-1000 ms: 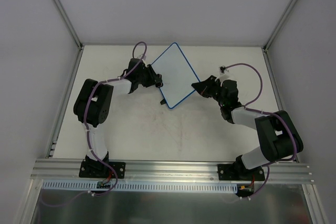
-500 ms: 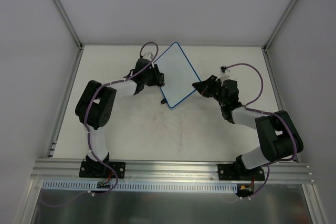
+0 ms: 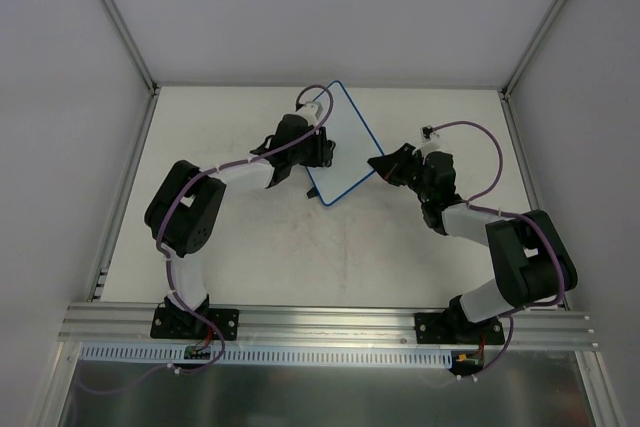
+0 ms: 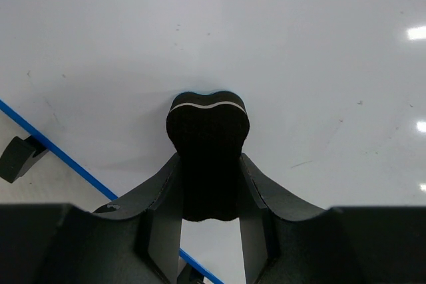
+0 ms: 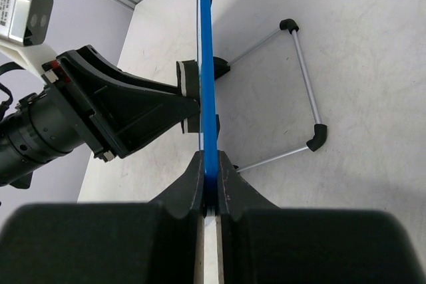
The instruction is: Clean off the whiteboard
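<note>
Left gripper [image 4: 208,161] farther in from whiteboard [image 4: 279,44] rim

No writing, label, brand, number or sign can be read in any of the views. The whiteboard [image 4: 279,38] shows only a few faint specks and short scratches, and none of them forms a letter or a digit. In the right wrist view, the pale camera housing [image 5: 26,3] at the upper left edge has some tiny dark marks on its side. They are cut off by the frame and too small to make out.
</note>
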### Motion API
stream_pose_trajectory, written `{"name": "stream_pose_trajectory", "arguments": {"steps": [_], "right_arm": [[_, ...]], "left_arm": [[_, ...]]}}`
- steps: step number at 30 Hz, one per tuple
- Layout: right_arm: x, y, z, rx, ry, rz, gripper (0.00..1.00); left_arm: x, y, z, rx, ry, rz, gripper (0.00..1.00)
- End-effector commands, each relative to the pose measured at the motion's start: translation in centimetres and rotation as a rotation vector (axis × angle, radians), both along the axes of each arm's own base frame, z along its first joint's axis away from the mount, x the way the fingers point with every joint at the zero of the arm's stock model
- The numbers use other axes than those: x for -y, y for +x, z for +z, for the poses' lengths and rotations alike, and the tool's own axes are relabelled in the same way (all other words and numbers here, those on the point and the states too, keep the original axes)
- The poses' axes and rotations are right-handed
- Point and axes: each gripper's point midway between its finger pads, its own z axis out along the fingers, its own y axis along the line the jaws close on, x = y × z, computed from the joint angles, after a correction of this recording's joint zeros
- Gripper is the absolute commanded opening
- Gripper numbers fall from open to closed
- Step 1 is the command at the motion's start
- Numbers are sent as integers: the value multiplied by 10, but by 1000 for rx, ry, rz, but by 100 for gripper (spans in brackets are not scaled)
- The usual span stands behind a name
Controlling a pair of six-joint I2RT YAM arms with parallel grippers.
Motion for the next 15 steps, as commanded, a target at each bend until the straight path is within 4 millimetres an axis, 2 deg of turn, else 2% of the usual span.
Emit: {"name": "stream_pose_trajectory", "arguments": {"steps": [1, 10, 15], "right_arm": [[-13, -1, 4, 58, -44, 66, 0], [-14, -1, 4, 56, -45, 68, 0], [-13, -1, 4, 58, -44, 66, 0]], "left_arm": [[73, -90, -21, -117, -46, -352, 0], [85, -104, -7, -65, -83, -449, 0], [74, -92, -20, -95, -36, -339, 0]]}}
